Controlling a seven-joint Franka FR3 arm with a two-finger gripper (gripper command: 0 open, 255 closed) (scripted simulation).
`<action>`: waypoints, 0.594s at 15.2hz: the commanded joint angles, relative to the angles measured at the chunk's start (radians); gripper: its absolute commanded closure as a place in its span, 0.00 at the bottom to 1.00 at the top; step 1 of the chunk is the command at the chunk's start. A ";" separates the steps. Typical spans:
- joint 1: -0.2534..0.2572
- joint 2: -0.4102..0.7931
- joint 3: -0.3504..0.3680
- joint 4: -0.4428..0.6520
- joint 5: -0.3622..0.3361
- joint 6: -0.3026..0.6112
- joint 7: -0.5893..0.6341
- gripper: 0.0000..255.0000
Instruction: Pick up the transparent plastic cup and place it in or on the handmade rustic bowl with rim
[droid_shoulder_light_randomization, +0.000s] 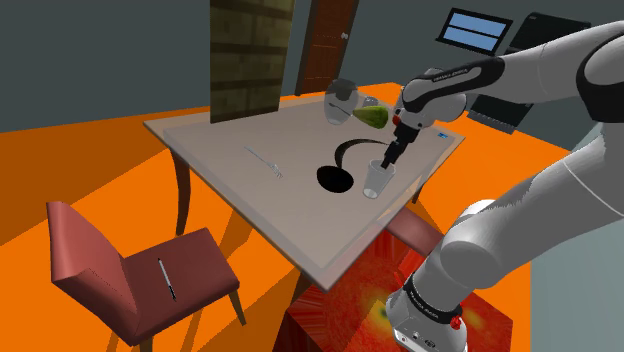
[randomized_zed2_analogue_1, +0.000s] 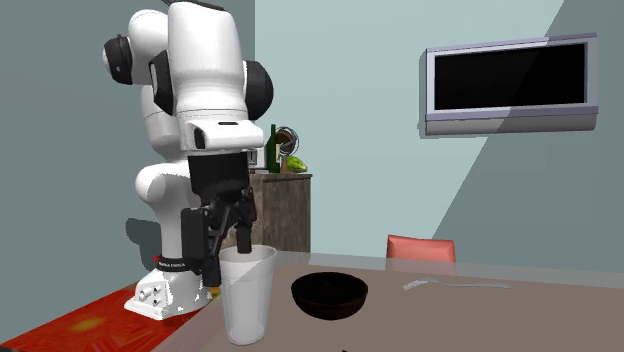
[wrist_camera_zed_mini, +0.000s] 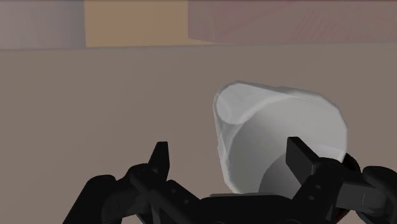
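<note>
Above the table (droid_shoulder_light_randomization: 230, 140), the pincer (wrist_camera_zed_mini: 229, 156) is hovering, spread apart, over the translucent cup (randomized_zed2_analogue_1: 247, 295), beside the dark bowl (randomized_zed2_analogue_1: 329, 294).

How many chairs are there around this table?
2. One red chair stands by the table at the shoulder view's lower left. A second chair sits at the table edge near the stand, mostly hidden. Others may be hidden.

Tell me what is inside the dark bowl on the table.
Nothing shows inside the bowl: from the shoulder view its hollow is plain dark. In the second exterior view its near wall covers the bottom. The cup stands beside it on the table.
</note>
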 joint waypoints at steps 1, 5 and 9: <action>0.006 0.018 -0.008 -0.013 0.009 0.029 -0.008 0.00; 0.013 0.039 -0.017 -0.034 0.021 0.068 -0.018 0.00; 0.013 0.039 -0.017 -0.034 0.021 0.068 -0.018 0.00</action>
